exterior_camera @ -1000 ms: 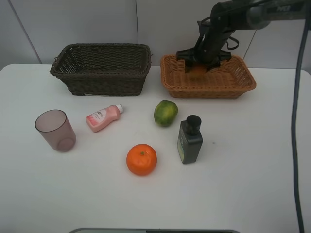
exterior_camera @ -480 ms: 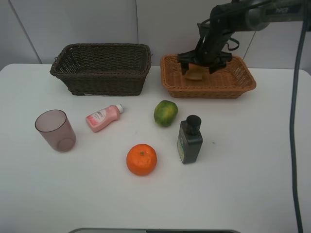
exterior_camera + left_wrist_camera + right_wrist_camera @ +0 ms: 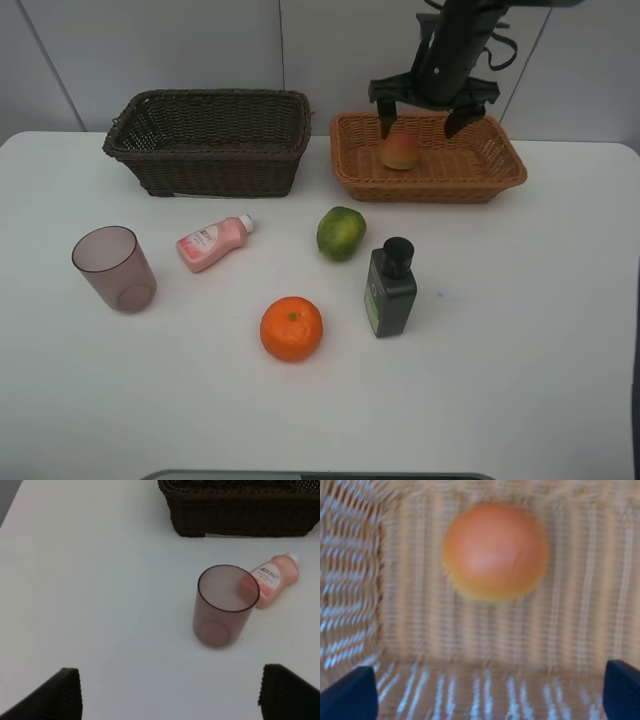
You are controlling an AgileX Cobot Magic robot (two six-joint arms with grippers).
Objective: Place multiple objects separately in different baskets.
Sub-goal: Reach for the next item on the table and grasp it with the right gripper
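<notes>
The peach [image 3: 400,150] lies in the light orange-tan basket [image 3: 500,172], also seen in the right wrist view [image 3: 495,550]. My right gripper [image 3: 432,120] is open above it, holding nothing. The dark brown basket [image 3: 210,140] holds nothing I can see. On the table lie the mauve cup [image 3: 114,268], pink bottle [image 3: 212,242], green fruit [image 3: 341,232], dark green bottle [image 3: 390,288] and orange [image 3: 291,328]. My left gripper [image 3: 170,690] is open, held apart from the cup [image 3: 227,605] and pink bottle [image 3: 272,579]; it does not show in the exterior view.
The white table [image 3: 520,330] ends at a wall behind the baskets. The right arm's cable [image 3: 606,200] hangs along the right side. The dark basket's wall [image 3: 240,510] stands beyond the cup.
My right gripper has let go of the peach, which now rests in the orange-tan basket, and has risen above it. The other items have not moved.
</notes>
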